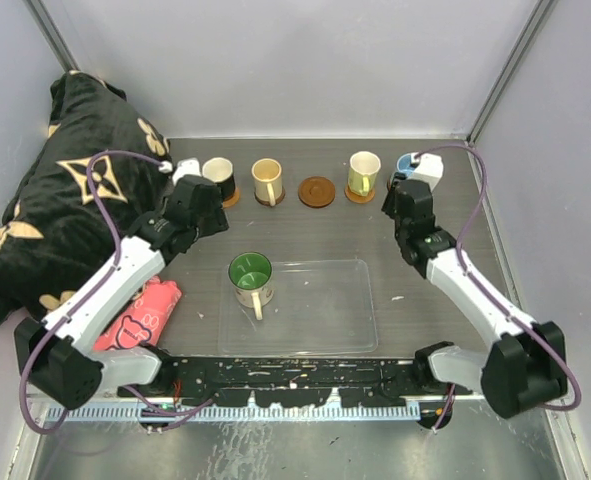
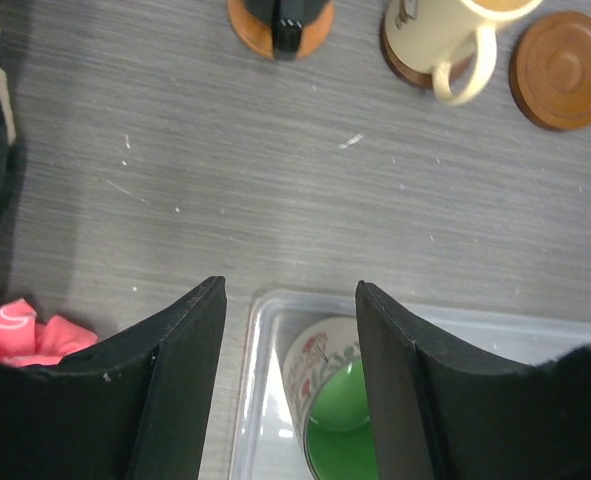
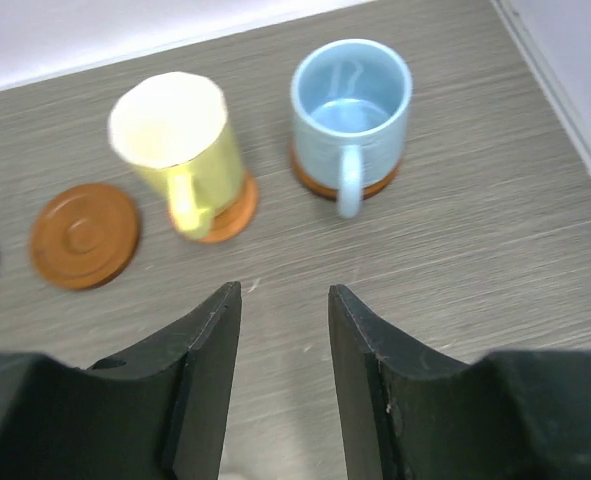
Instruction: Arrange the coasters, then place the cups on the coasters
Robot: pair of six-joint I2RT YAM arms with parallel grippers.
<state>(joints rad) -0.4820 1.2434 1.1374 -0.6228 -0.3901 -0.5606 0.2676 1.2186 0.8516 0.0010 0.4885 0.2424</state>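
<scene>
Along the back of the table stand a black cup, a cream cup, a yellow cup and a light blue cup, each on a brown coaster. One bare coaster lies between the cream and yellow cups. A green-inside cup stands in the clear tray. My left gripper hovers open and empty above the tray's far left corner, with the green-inside cup showing between its fingers. My right gripper is open and empty over bare table, just in front of the yellow cup and the blue cup.
A black patterned cloth bundle fills the back left corner. A pink cloth lies left of the tray. Grey walls close in the back and both sides of the table.
</scene>
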